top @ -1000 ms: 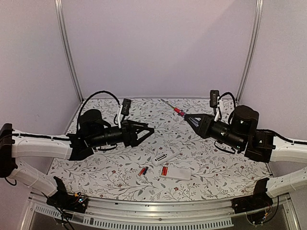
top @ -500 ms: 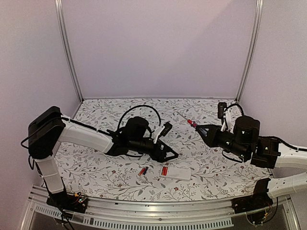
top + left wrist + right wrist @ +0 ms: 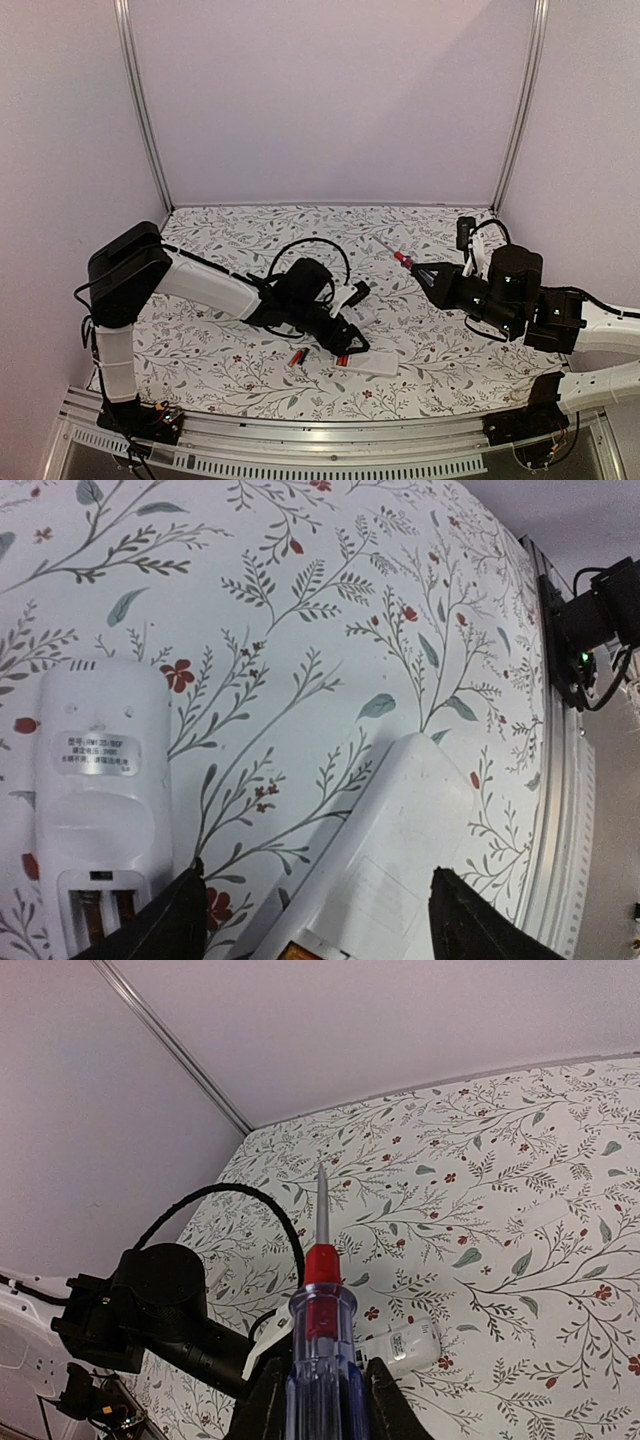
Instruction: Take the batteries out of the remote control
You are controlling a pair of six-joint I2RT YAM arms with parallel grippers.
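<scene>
In the left wrist view the white remote control (image 3: 95, 780) lies back up at the left, its open battery recess (image 3: 100, 910) holding dim brownish shapes. My left gripper (image 3: 320, 920) stands open low over the table, its fingers either side of a flat white plate (image 3: 400, 840). Two red batteries lie at that plate's near end, and two more batteries (image 3: 297, 356) lie loose to the left. From above, the left gripper (image 3: 345, 343) hides most of the remote. My right gripper (image 3: 320, 1385) is shut on a screwdriver (image 3: 322, 1310), held up at the right (image 3: 403, 259).
The floral table cover (image 3: 220, 350) runs to a metal rail (image 3: 320, 440) at the front. A black cable (image 3: 250, 1205) loops over the left arm. Purple walls and two metal posts (image 3: 140, 110) close the back.
My left arm has swung right and down from the table's left, ending open over the white plate beside the remote. The right arm has drawn back a little to the right, still holding the screwdriver.
</scene>
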